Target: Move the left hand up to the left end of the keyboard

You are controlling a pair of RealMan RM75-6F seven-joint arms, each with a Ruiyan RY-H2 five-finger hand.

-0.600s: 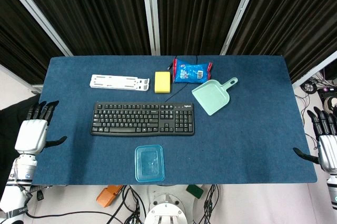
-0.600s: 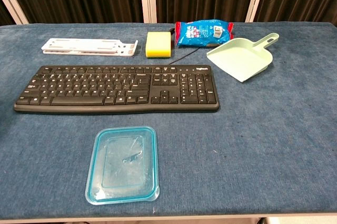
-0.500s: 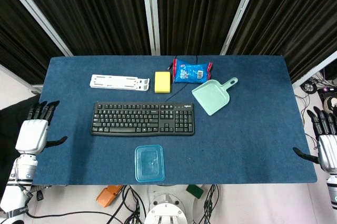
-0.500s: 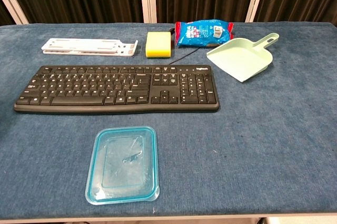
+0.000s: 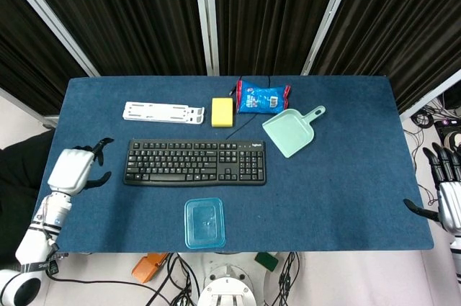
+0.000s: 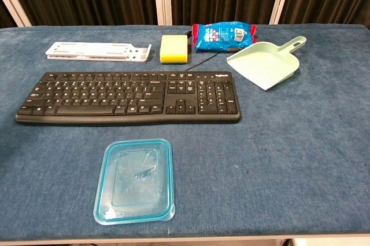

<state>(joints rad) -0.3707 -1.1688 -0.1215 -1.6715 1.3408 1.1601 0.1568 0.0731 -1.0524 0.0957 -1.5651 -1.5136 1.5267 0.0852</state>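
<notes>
A black keyboard (image 5: 195,162) (image 6: 128,97) lies flat in the middle of the blue table, its cable running back toward the far edge. In the head view my left hand (image 5: 75,169) hovers over the table a short gap left of the keyboard's left end, holding nothing, fingers apart and pointing toward the keyboard. My right hand (image 5: 446,194) stays off the table's right edge, fingers spread and empty. The chest view shows neither hand.
Behind the keyboard lie a white bracket (image 5: 163,112), a yellow sponge (image 5: 222,111), a blue snack bag (image 5: 263,96) and a mint dustpan (image 5: 289,131). A clear blue container lid (image 5: 204,222) sits near the front edge. The blue table (image 5: 346,176) is bordered by dark curtains.
My left hand has moved from beside the table's left edge inward over the table and turned toward the keyboard's left end. The right hand has barely shifted.
</notes>
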